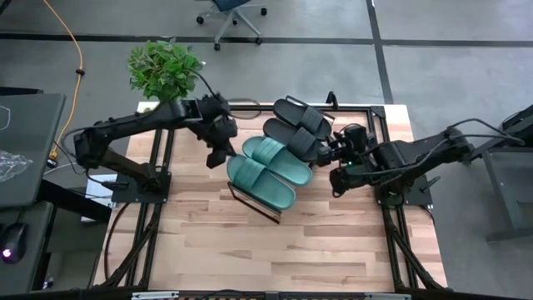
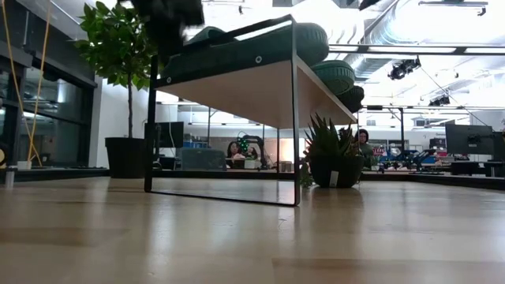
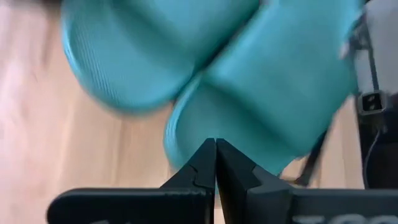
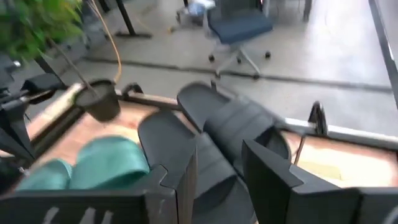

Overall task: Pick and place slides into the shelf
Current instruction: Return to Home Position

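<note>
two teal slides and two black slides on shelf | left gripper by teal pair, fingers pressed together, empty | right gripper by black pair, fingers apart, empty

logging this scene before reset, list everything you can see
black rubber slide sandals: two, black, on the shelf, right-arm side
teal-green rubber slide sandals: two, teal, on the shelf, left-arm side
slanted light-wood shelf on dark metal frame: one, mid-table
leafy potted plant: one, green, table's far left corner
wheeled office chair: one, blue, floor beyond table
left gripper: one, dark, shut, by the teal pair
right gripper: one, dark, open, by the black pair
</note>
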`<state>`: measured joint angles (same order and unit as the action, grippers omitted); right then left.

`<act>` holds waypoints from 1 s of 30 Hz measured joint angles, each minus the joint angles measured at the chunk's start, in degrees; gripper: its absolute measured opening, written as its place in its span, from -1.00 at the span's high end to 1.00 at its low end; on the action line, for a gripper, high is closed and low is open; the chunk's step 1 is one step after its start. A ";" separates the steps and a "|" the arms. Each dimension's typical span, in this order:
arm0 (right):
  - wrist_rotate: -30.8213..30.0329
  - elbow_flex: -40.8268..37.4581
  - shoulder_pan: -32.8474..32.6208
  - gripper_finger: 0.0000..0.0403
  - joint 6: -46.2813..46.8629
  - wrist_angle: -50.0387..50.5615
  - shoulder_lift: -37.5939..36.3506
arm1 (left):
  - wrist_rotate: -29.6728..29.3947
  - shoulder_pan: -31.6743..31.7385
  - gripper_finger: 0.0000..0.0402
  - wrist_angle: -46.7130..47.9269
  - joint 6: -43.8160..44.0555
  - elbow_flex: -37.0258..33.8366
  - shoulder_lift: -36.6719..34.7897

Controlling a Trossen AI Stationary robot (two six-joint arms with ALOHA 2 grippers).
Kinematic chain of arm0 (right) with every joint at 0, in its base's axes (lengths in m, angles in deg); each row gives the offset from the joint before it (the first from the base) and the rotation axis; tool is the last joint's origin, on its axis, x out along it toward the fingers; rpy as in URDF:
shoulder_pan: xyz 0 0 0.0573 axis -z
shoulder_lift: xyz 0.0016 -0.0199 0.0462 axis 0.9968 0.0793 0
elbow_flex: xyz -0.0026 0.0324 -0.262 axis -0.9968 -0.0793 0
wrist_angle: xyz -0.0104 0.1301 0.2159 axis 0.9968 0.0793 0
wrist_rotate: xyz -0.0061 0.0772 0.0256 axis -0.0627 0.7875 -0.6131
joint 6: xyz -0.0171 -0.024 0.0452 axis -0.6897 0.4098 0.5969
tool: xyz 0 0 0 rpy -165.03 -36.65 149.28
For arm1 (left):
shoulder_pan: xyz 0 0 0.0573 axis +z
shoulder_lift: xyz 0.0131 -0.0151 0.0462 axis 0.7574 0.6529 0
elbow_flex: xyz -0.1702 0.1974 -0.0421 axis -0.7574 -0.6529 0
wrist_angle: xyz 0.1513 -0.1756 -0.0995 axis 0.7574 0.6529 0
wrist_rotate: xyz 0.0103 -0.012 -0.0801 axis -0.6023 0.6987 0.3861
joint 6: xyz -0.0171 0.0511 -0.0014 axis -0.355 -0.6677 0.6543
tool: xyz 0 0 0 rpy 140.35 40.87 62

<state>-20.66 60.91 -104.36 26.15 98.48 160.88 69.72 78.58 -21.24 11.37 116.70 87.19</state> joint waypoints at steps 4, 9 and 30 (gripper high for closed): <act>-5.09 -0.02 -1.70 0.42 -1.68 0.59 -2.66 | -0.85 0.21 1.00 1.95 -2.69 7.92 -1.36; -8.71 -0.02 -5.41 0.43 -6.56 0.59 -8.68 | -6.67 0.81 1.00 6.58 -5.46 17.11 -3.60; -17.60 -0.09 -29.71 0.99 7.34 6.61 -8.39 | -16.18 -3.93 1.00 -27.43 15.72 -22.91 -54.42</act>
<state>-38.26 60.83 -134.07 33.49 105.10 152.49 53.54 74.65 -48.67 27.09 93.80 32.77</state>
